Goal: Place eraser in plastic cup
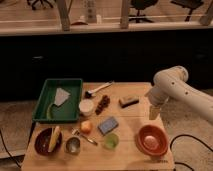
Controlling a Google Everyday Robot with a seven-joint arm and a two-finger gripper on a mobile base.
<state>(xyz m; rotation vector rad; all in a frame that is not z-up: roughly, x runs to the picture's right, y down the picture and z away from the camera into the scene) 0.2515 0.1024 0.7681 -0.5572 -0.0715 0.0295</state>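
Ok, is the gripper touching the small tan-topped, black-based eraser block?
Apart. The camera view shows the gripper hanging near the right edge of the wooden table, with bare wood plainly between it and the eraser.

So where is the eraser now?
In the camera view the eraser lies back right on the table, between the grapes and the gripper, which hangs just right of it.

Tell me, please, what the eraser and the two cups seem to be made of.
Eraser: tan top over black base, matte, maybe wood and rubber. Plastic cup: translucent light green, likely plastic. Metal cup: shiny grey, probably steel. The claw hangs at the table edge, touching nothing.
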